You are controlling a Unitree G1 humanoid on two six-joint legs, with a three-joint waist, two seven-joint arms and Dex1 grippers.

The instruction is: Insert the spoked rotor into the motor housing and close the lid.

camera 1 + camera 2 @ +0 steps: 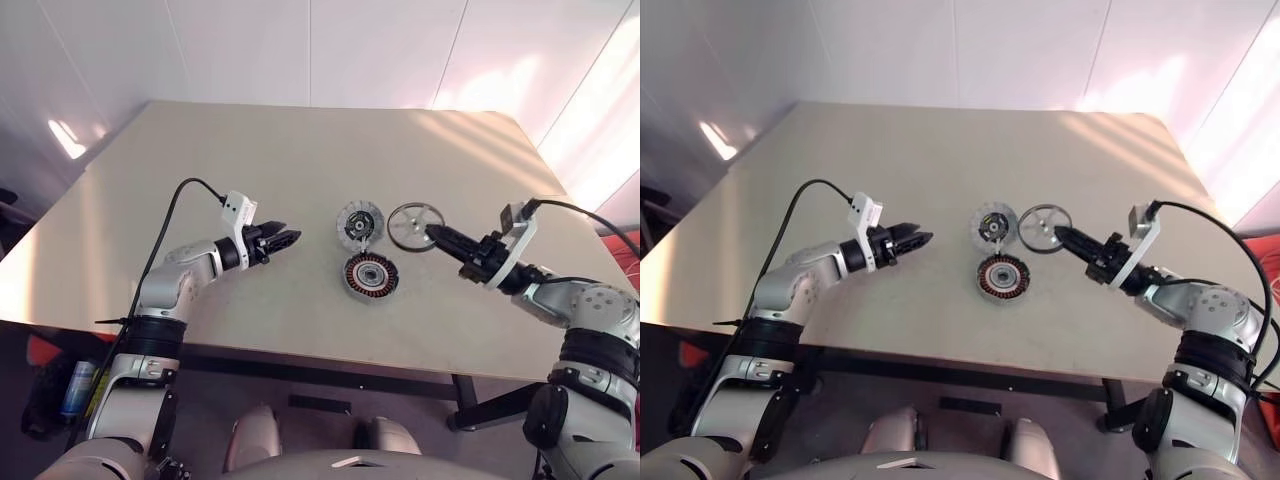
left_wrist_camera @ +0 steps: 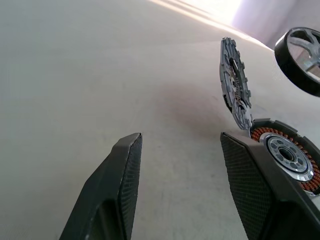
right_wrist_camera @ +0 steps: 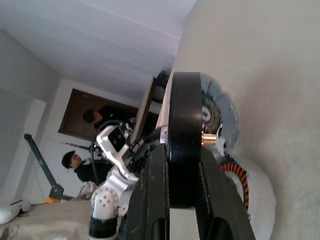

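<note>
A pale beige bench carries the parts near its middle. The motor housing lies flat there, a shallow round grey case with a ring of copper-orange windings around a silver hub. The lid, a light grey ribbed disc with a dark centre, stands tilted open from the housing's far edge. Just right of the lid, the spoked rotor is lifted off the bench: a thick black rim around a shiny silver spoked face, pinched at its rim by the right pincer, whose two black fingers clamp it edge-on. The left pincer hovers left of the housing, its fingers apart and empty. In the right wrist view, two people appear far behind.
</note>
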